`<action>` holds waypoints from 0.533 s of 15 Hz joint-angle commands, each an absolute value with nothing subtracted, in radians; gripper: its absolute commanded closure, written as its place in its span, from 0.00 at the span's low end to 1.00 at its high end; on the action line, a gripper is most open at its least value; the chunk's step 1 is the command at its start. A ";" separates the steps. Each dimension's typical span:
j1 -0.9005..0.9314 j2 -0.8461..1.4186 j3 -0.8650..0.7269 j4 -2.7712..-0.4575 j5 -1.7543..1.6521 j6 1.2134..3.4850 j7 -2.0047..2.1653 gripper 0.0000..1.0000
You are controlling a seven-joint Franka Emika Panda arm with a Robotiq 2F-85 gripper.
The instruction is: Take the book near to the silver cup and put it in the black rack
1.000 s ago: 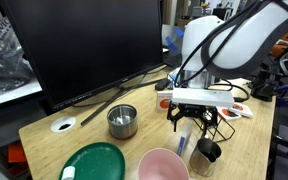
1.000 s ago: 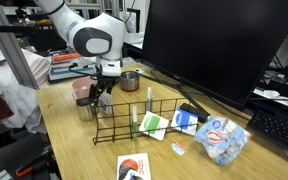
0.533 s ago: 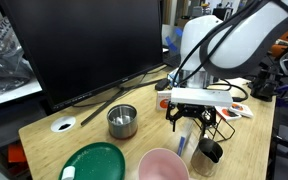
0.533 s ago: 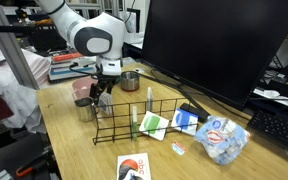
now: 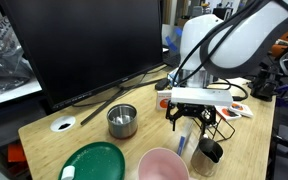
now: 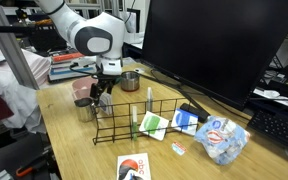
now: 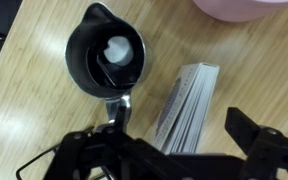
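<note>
The book [image 7: 187, 100] is thin with a pale cover and stands upright on the wooden table, seen edge-on in the wrist view, next to a dark metal cup [image 7: 106, 58] with a handle. In an exterior view it is a light blue strip [image 5: 182, 144] below my gripper [image 5: 193, 124]. My gripper [image 7: 174, 150] is open just above the book, with one finger on each side and neither touching it. The black rack [image 6: 164, 101] is a wire frame standing beside my gripper [image 6: 101, 97]. A silver cup [image 5: 122, 120] stands further off.
A pink bowl [image 5: 164, 165] and a green plate [image 5: 94, 163] lie at the table's front edge. A large monitor [image 5: 84, 45] stands behind. Packets [image 6: 152, 125] and a plastic bag [image 6: 222, 140] lie by the rack. Another book [image 6: 134, 167] lies near the edge.
</note>
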State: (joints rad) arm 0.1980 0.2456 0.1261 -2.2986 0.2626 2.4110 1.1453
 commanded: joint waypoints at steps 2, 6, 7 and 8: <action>0.199 0.250 0.113 -2.272 0.236 2.380 1.147 0.06; 0.199 0.257 0.108 -2.260 0.215 2.375 1.144 0.39; 0.199 0.259 0.108 -2.257 0.211 2.373 1.143 0.46; 0.199 0.260 0.108 -2.254 0.207 2.371 1.143 0.54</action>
